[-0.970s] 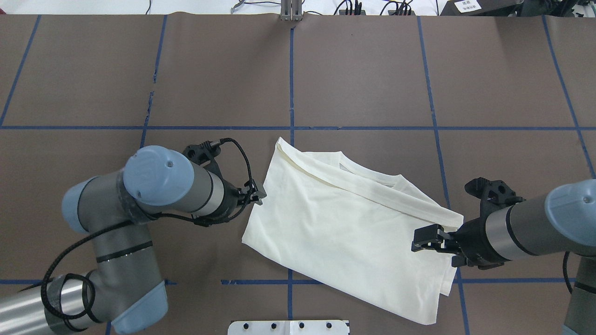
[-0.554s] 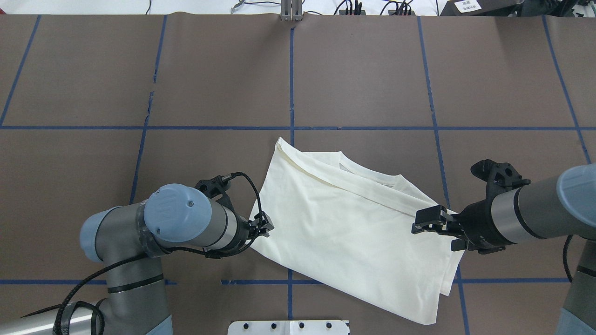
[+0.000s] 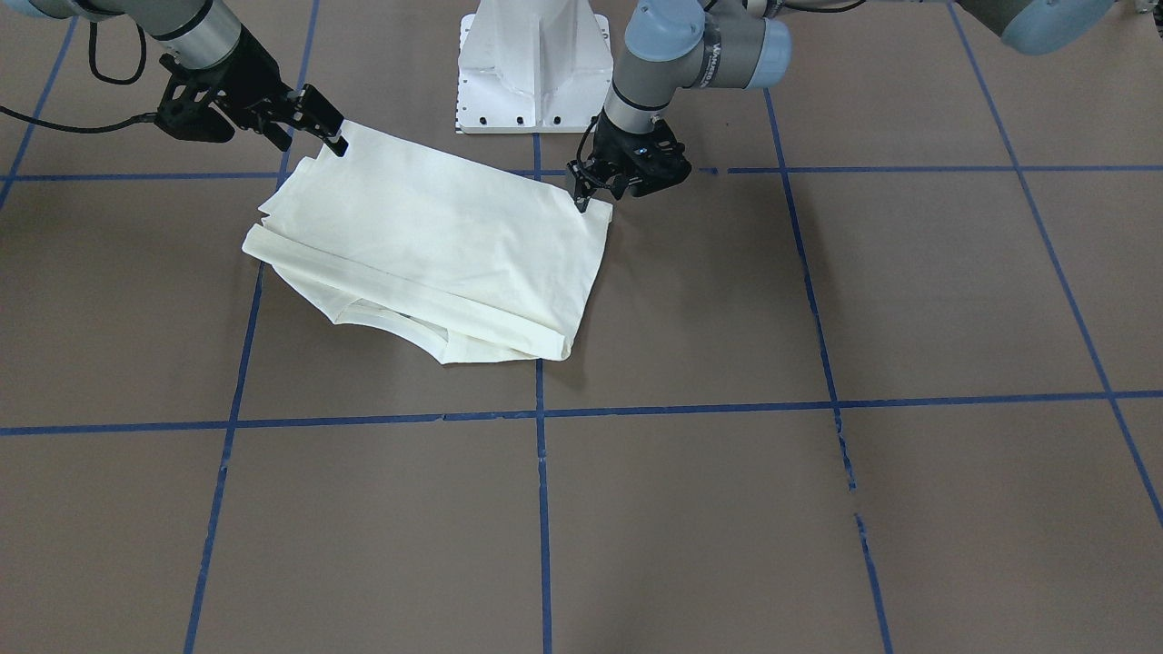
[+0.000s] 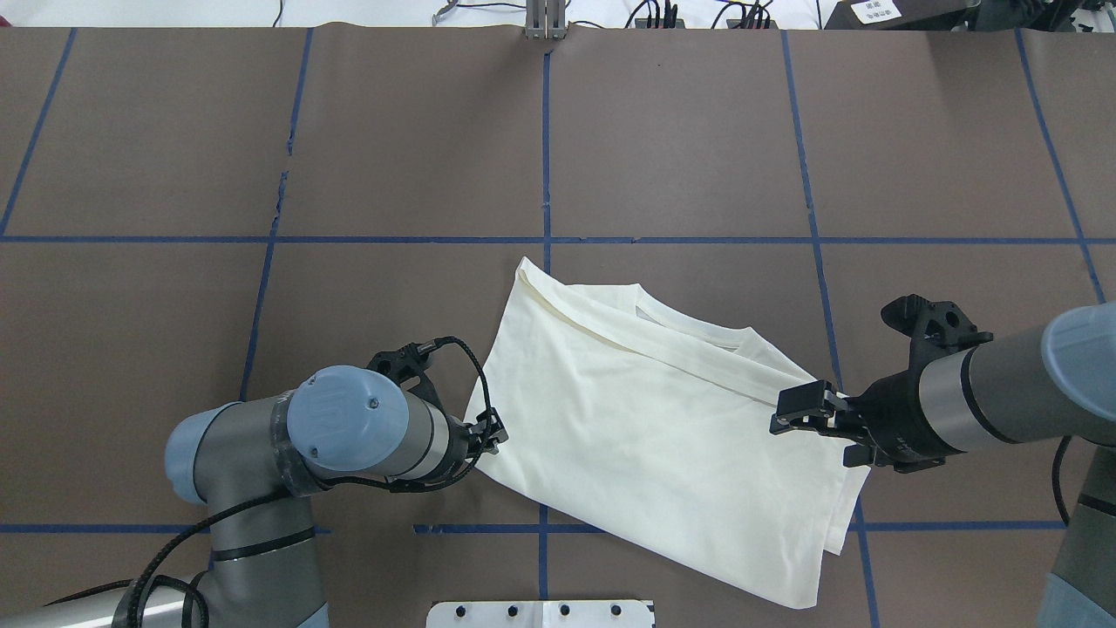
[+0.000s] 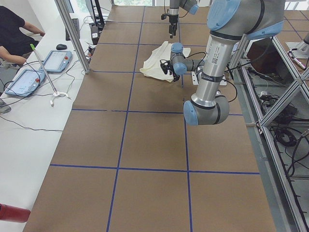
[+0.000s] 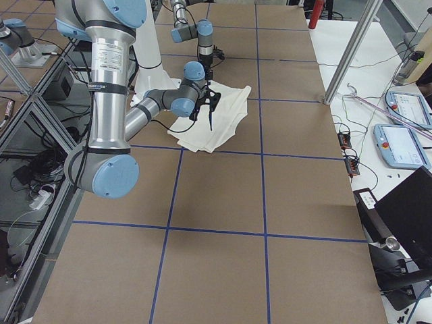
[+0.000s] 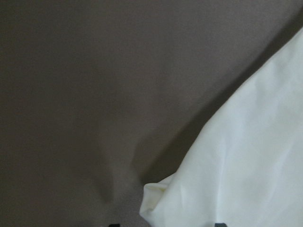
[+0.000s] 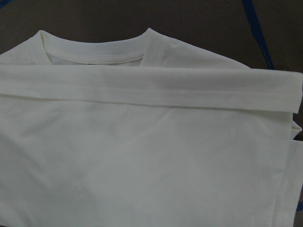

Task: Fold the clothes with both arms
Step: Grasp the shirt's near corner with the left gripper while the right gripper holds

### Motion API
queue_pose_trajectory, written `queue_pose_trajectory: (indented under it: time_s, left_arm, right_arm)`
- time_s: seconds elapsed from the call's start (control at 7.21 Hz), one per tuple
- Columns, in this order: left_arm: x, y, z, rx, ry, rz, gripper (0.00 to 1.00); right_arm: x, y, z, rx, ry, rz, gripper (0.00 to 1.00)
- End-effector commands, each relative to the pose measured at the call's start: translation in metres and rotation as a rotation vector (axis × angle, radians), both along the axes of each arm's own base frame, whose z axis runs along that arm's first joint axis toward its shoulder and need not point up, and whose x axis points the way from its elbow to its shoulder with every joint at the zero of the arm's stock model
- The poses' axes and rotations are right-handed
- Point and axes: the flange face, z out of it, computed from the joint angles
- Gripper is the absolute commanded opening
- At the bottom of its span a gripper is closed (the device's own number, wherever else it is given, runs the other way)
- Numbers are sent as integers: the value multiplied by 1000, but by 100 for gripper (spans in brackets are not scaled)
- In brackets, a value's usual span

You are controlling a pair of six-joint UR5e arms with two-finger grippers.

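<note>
I saw the left end effector (image 4: 495, 434) gaping wide at the T-shirt (image 4: 663, 427) corner — the right end effector (image 4: 787, 412) likewise, over its edge.

Brown table (image 4: 680, 131), gridded with blue tape lines (image 4: 547, 157). The cream T-shirt (image 4: 663, 427) lies folded flat on it, plain side up, and a white plate (image 4: 540, 613), possibly bolted down, sits at the robot's edge.

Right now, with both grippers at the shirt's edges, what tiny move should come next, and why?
Probably the left gripper should ease down and close on the near corner of the T-shirt. The left wrist view shows that corner lying on the table by its open fingertips, ungripped. The right gripper hovers over the opposite edge.
</note>
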Motion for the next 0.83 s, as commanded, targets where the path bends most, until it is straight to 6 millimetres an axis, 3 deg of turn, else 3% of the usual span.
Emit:
queue_pose_trajectory:
  time_s: [0.0, 0.14, 0.28, 0.42, 0.69]
  left_arm:
    - [-1, -1, 2, 8, -5, -10, 13]
    - [-1, -2, 2, 14, -9, -9, 3]
    - [-4, 0, 12, 13, -22, -5, 0]
    - [-8, -2, 9, 18, -16, -7, 0]
    - [-24, -35, 13, 30, -31, -51, 0]
  right_arm:
    - [0, -1, 0, -1, 1, 2, 100]
    - [0, -1, 0, 0, -1, 2, 100]
    - [0, -1, 0, 0, -1, 2, 100]
    - [0, -1, 0, 0, -1, 2, 100]
    - [1, -2, 1, -1, 2, 5, 100]
